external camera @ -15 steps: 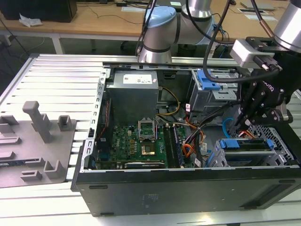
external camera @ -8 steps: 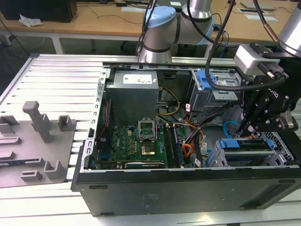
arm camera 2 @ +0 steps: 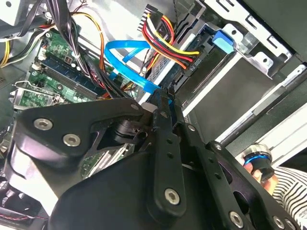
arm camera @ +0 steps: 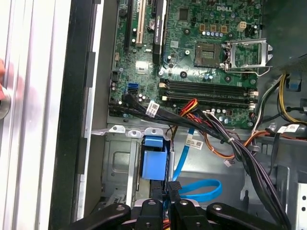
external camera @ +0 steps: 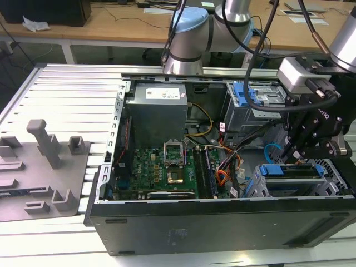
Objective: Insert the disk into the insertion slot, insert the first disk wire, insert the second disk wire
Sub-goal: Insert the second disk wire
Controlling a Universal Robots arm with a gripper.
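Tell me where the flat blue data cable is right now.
In the exterior view the flat blue data cable loops at the open case's right end, beside the black gripper, above the blue-framed silver disk in the grey drive cage.

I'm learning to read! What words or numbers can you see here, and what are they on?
On the power supply, a white label: too small to read.
On the cable bundle, white tags: too small to read.
On the motherboard, white lettering: a maker's mark, left unquoted.
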